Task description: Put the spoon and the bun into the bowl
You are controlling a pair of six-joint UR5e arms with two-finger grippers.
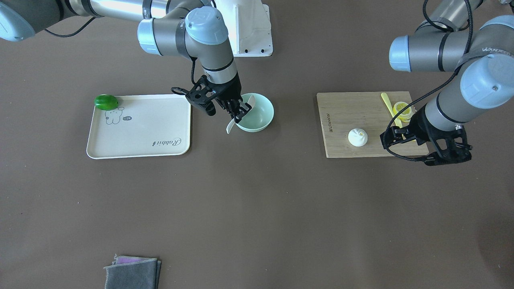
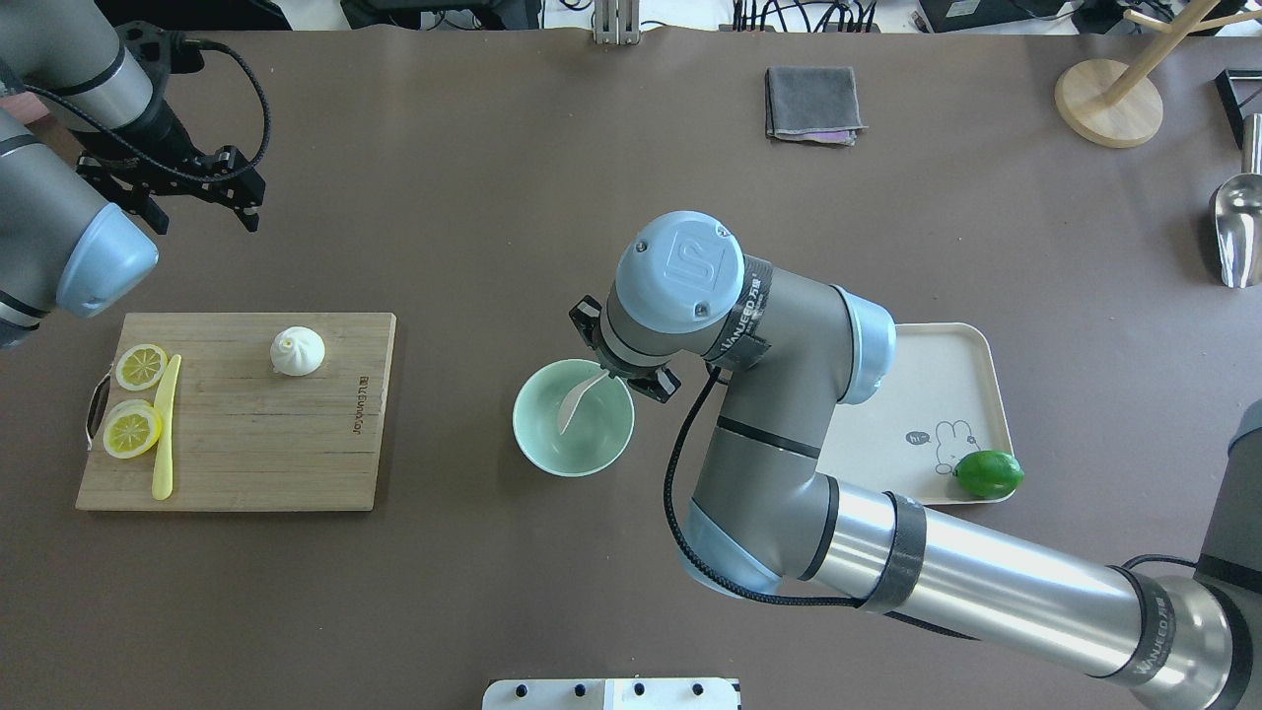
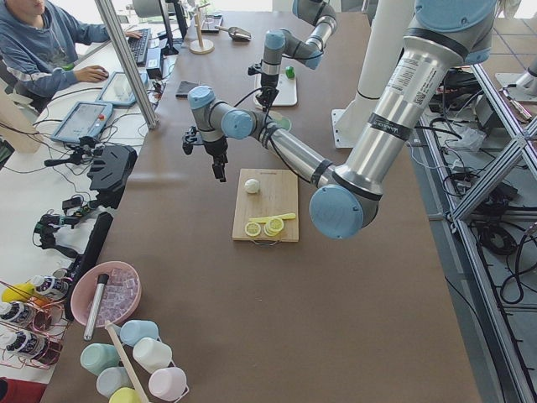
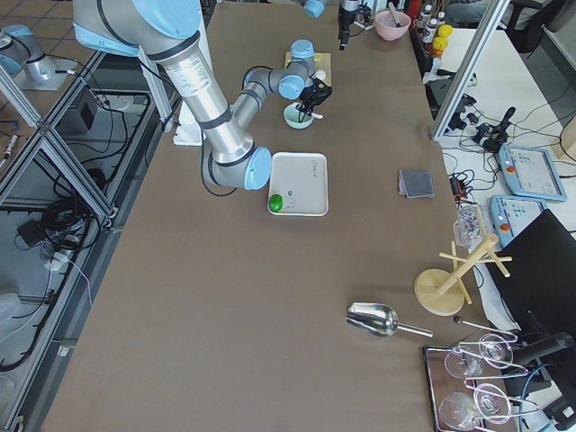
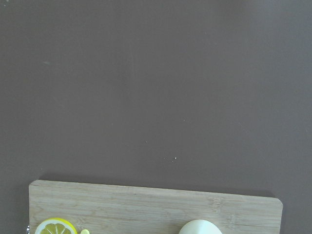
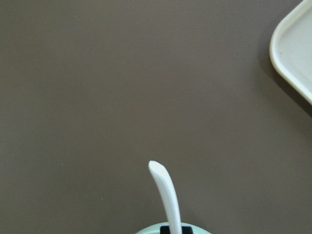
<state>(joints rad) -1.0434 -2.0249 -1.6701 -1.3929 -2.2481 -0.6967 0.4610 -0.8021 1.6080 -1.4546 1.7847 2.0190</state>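
My right gripper [image 1: 239, 114] is shut on the white spoon [image 1: 232, 124] and holds it tilted over the near rim of the mint-green bowl [image 1: 261, 114]. In the overhead view the spoon [image 2: 575, 406] lies over the bowl's inside [image 2: 552, 449], with my wrist hiding the fingers. The right wrist view shows the spoon's handle [image 6: 165, 195] rising from the fingers. The white bun [image 1: 357, 137] sits on the wooden cutting board [image 1: 341, 116]. My left gripper [image 1: 401, 134] hovers beside the bun, apart from it, and looks open and empty.
Lemon slices [image 2: 133, 432] and a pale-yellow knife [image 2: 163, 434] lie on the board's left end. A cream tray [image 1: 140, 136] with a green lime [image 1: 106, 102] stands beside the bowl. A grey cloth [image 1: 132, 273] lies at the far edge.
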